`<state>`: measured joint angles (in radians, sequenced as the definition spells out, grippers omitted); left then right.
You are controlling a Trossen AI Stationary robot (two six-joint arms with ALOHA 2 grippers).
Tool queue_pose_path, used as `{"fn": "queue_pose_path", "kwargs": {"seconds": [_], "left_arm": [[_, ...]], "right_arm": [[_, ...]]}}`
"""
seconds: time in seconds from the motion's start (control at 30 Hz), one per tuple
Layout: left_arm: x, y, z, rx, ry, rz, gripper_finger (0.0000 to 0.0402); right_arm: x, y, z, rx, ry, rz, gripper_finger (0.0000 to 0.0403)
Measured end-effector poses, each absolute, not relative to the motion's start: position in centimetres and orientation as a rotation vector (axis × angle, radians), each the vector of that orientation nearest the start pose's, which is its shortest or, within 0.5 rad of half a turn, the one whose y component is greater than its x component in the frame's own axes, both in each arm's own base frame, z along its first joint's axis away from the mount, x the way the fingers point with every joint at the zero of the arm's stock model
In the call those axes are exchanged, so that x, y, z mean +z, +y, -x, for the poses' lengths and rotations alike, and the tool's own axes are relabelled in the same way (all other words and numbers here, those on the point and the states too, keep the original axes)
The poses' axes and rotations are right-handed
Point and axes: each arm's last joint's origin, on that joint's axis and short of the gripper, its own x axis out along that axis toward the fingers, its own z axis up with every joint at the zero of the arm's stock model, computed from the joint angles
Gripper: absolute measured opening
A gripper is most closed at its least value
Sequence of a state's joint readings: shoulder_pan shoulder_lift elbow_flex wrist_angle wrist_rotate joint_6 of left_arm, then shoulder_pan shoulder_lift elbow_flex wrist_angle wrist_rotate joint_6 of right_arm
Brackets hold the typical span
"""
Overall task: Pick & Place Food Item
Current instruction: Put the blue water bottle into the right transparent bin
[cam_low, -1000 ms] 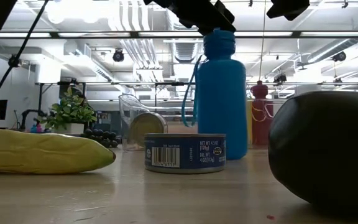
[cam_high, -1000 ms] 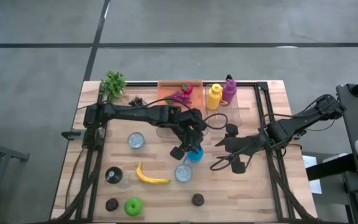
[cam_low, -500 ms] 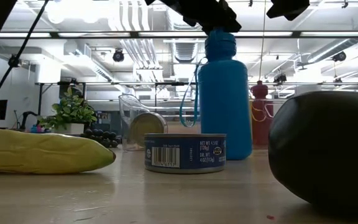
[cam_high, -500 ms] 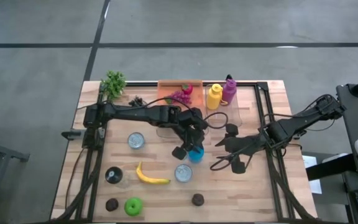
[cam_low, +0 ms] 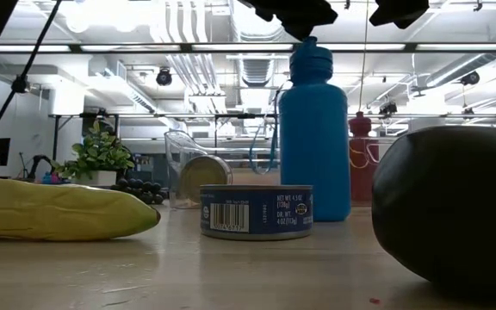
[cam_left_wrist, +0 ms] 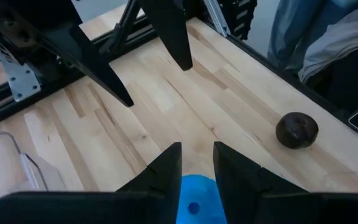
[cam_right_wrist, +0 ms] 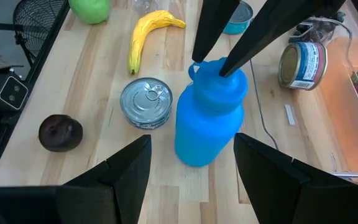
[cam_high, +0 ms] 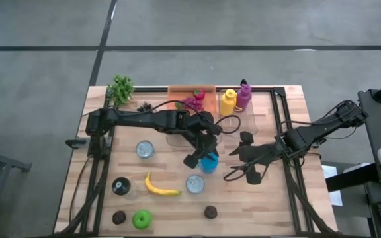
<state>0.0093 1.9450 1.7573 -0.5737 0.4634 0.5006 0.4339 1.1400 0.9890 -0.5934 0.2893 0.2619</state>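
Bottle work, seen from above: my left gripper (cam_high: 206, 157) sits near the middle of the table, part open just above the cap of the blue bottle (cam_high: 208, 162), which stands upright; my right gripper (cam_high: 230, 165) hangs just to the bottle's right with its fingers spread, holding nothing; the food lies apart from both: the banana (cam_high: 161, 187) in front of the bottle and to its left, the green apple (cam_high: 141, 218) near the front edge, a dark round fruit (cam_high: 210, 211) also near the front edge, and grapes (cam_high: 190, 102) in the orange tray (cam_high: 207, 88) at the back.

From table height, the bottle stands on the wood behind a small can (cam_low: 257, 211), with my left fingers rising off its cap; the banana lies at the left, and the dark round fruit fills the right foreground.

Past my left wrist, my two fingers stand part open, with the blue cap below their tips; the dark fruit rests on bare wood beyond, well apart from them.

Past my right wrist, my own fingers stand wide, released, with the bottle between and beyond them; the left fingers are part open over the cap; the can is just beside the bottle, untouched; a second can (cam_right_wrist: 297, 64) lies on its side near the tray.
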Motion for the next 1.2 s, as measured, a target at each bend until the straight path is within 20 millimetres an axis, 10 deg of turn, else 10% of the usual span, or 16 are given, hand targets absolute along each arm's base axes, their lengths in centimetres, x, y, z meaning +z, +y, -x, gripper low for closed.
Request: {"fn": "queue_pose_path", "kwargs": {"seconds": [0.47, 1.2], "left_arm": [[33.0, -0.9, -41.8, -0.587, 0.553, -0.309, 0.0097], [37.0, -4.0, -31.2, -0.541, 0.601, -0.36, 0.0097]], "right_arm": [[30.1, 9.0, -21.3, 0.04, 0.707, -0.002, 0.0224], [28.7, 8.9, -25.9, -0.105, 0.562, 0.053, 0.0224]]}}
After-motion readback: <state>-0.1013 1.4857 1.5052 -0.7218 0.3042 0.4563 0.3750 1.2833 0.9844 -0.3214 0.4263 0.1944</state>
